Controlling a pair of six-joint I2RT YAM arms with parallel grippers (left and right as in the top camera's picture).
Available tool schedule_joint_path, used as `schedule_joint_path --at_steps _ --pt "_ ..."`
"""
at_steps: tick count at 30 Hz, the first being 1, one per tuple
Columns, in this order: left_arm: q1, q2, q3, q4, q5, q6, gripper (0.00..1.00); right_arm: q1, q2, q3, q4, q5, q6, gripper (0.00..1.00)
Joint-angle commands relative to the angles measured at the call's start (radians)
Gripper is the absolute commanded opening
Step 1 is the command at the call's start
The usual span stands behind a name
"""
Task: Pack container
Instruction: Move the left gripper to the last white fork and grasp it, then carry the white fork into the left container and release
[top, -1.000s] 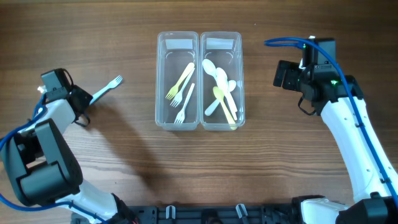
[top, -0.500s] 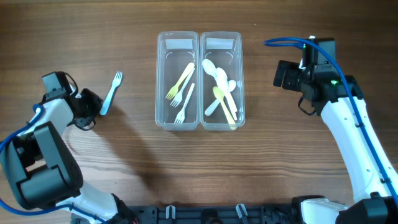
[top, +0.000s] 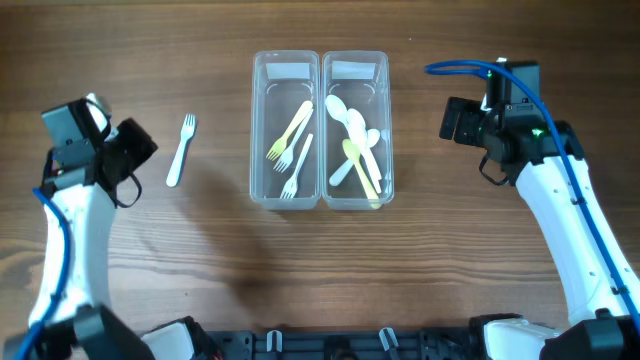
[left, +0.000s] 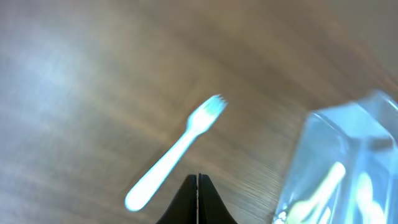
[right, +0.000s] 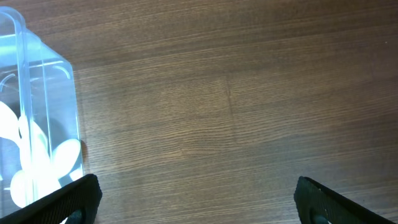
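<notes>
A light blue fork (top: 180, 150) lies loose on the wooden table, left of two clear containers. The left container (top: 257, 130) holds several forks; the right container (top: 387, 130) holds several spoons. My left gripper (top: 135, 150) is shut and empty, just left of the fork and apart from it. In the left wrist view the fork (left: 177, 152) lies ahead of the shut jaws (left: 198, 186), with the container (left: 348, 162) to the right. My right gripper (top: 455, 120) is open and empty, right of the containers; its wrist view shows wide-open jaws (right: 199, 205) and the spoon container (right: 37, 124).
Bare wooden table lies around both containers. A blue cable (top: 460, 68) runs along the right arm.
The left gripper let go of the blue fork, which now lies flat on the table. The gripper rose and shut. The right arm has not moved.
</notes>
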Motion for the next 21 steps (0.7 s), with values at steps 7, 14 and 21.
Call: schedule_joint_path --at_steps 7,14,21 --pt "-0.179 0.133 0.003 0.107 -0.004 0.511 0.72 -0.002 0.005 0.013 0.003 0.018 -0.013 1.00" --pt "-0.178 0.230 0.003 0.156 -0.109 0.559 0.66 -0.002 0.005 0.013 0.003 0.018 -0.013 1.00" --pt "-0.178 0.360 0.003 0.159 -0.124 0.621 0.62 -0.002 0.005 0.013 0.003 0.018 -0.013 1.00"
